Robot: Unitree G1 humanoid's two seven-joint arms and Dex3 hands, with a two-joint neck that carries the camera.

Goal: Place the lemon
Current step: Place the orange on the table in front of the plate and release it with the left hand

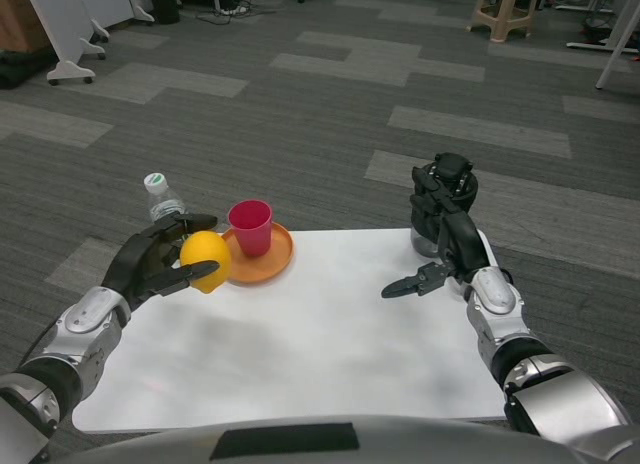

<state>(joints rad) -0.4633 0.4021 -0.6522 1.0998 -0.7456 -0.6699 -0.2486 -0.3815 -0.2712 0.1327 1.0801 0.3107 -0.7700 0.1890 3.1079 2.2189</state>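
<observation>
Yellow lemon [204,260] in left robot hand [160,260] (touching orange plate [272,261] rim).

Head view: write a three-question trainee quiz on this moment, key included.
1. True or false: the lemon lies on the orange plate.
2. Which hand holds the lemon? A) left hand B) right hand
3. Fill in: the pink cup stands on the ____.

Key: 1 false, the left hand holds it beside the plate; 2 A; 3 orange plate.
</observation>
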